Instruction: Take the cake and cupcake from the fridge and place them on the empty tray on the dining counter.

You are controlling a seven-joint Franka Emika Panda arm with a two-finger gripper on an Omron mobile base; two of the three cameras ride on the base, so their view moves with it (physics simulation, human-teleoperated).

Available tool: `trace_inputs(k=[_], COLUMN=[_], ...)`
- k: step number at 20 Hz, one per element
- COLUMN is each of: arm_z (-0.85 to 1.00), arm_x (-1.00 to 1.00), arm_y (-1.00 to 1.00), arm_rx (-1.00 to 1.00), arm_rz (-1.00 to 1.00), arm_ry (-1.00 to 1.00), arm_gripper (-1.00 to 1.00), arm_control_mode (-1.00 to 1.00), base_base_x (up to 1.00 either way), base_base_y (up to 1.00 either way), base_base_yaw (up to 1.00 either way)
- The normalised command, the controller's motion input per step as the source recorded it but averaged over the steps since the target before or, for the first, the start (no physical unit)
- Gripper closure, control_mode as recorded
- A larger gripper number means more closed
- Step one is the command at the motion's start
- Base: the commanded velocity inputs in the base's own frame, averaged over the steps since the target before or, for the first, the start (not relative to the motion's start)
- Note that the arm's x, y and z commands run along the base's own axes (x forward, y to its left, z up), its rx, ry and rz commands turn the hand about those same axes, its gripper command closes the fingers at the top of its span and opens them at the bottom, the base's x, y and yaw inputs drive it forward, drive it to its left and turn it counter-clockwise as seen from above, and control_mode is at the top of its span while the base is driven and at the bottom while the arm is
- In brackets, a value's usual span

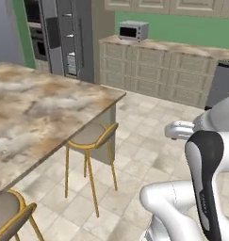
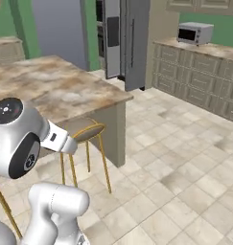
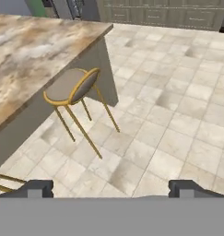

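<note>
The tall grey fridge (image 1: 64,37) (image 2: 122,38) stands far off at the back of the kitchen, with one door swung open and white shelves showing inside. The cake, the cupcake and the tray are out of view. The dining counter (image 1: 40,108) (image 2: 51,86) (image 3: 26,50), beige-brown marbled stone, stretches along my left. My gripper (image 3: 111,189) is open with nothing between its fingertips (image 3: 39,188). It hangs over the tiled floor beside the counter's corner, well short of the fridge.
A gold-legged stool (image 1: 90,136) (image 2: 84,131) (image 3: 69,87) is tucked under the counter's end, and another stool (image 1: 10,212) sits closer to me. A microwave (image 1: 133,30) (image 2: 194,33) rests on the cabinet-backed counter (image 1: 163,66) by the green wall. Open tiled floor (image 2: 175,158) leads toward the fridge.
</note>
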Motion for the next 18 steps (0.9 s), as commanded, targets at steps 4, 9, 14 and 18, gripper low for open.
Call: trace_inputs(k=[4,9,14,18], arm_z=[0.00,0.00,0.00,0.00], arm_x=[0.00,0.00,0.00,0.00], arm_y=[0.00,0.00,0.00,0.00], arm_rx=[0.00,0.00,0.00,0.00], arm_rz=[0.00,0.00,0.00,0.00], arm_ry=[0.00,0.00,0.00,0.00], arm_gripper=[-1.00,-1.00,-1.00,-1.00], arm_control_mode=[1.00,1.00,1.00,1.00], base_base_x=[0.49,0.97,1.00,1.00], base_base_y=[-0.35,-0.13,0.29,0.64], base_base_yaw=[-0.82,-0.63,-0.45,-0.29])
